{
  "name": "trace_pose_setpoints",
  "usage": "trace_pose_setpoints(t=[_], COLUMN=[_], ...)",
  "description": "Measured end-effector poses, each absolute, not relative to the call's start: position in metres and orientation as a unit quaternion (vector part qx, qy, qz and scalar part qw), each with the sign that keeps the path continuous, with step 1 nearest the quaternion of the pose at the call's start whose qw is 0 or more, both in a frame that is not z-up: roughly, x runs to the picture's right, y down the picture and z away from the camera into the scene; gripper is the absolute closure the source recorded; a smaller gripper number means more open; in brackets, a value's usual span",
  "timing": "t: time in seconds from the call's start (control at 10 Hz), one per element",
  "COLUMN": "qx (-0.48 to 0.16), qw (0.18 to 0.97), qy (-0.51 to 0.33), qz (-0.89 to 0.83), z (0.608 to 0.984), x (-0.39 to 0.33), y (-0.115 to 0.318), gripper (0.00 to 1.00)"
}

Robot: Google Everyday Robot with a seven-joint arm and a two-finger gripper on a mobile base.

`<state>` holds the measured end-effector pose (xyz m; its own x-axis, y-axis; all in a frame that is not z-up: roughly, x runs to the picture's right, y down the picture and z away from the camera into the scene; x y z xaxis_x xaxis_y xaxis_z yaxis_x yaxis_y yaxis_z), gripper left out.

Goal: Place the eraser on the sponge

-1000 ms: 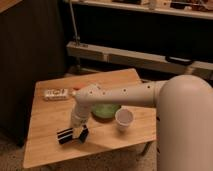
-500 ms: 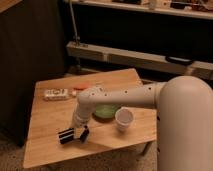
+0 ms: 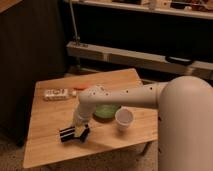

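Observation:
My gripper (image 3: 80, 133) is low over the front left part of the wooden table (image 3: 50, 120), at the end of the white arm (image 3: 125, 97) that reaches in from the right. The dark bar with a pale stripe at the gripper's left side is its own finger. The sponge is not in view; it may be hidden under the gripper or the arm.
A green bowl (image 3: 103, 111) sits just right of the gripper, partly behind the arm. A white cup (image 3: 123, 119) stands beside it. A whitish packet (image 3: 56, 94) and a small orange item (image 3: 80, 88) lie at the table's back left. A dark cabinet (image 3: 30, 55) stands on the left.
The gripper has opened a little; it stays at the same spot at the table's front left.

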<state>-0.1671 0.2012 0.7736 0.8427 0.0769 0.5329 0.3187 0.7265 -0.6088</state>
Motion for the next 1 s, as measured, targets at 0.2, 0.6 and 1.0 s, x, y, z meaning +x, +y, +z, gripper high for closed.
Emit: trace_pose_setpoints(t=[0.2,0.6,1.0], qx=[-0.367,-0.371,-0.378], qw=[0.887,0.887,0.883], qy=[-0.271,-0.267,-0.270], qz=[-0.068,-0.067,-0.069], z=[0.7754,0.7786,0.7806], x=[-0.1686,-0.1666,-0.1666], y=[0.2014,0.1981,0.2002], gripper=[0.76,0.50,0.50])
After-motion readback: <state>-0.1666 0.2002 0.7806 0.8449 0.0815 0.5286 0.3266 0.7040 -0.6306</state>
